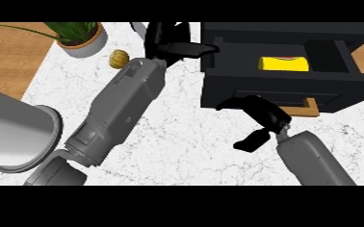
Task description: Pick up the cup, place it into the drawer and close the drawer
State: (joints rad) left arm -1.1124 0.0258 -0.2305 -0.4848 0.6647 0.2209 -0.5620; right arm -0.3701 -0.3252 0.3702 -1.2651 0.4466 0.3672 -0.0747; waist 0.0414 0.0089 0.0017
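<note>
- Since the cup already lies inside the open drawer, a yellow shape in the dark cavity, what is left appears to be the closing push.
- Nearest, the right hand sits just before the drawer front, its fingers curled and holding nothing, with the thumb hanging lower; it looks close to or touching the front panel, though contact cannot be confirmed.
- The wooden handle shows at the drawer's lower right edge, just beside that hand.
- To close well, I would press flat against the front panel near its middle and push straight in along the drawer's travel, so that it does not skew or jam.
- At left, a metal pot stands by the left forearm.
- Farther off, the left hand reaches beside the cabinet's top left corner, fingers bent and apparently holding nothing; it should stay out of the drawer's path.
- Farthest, a potted plant and a small brown object rest on the counter.
</note>
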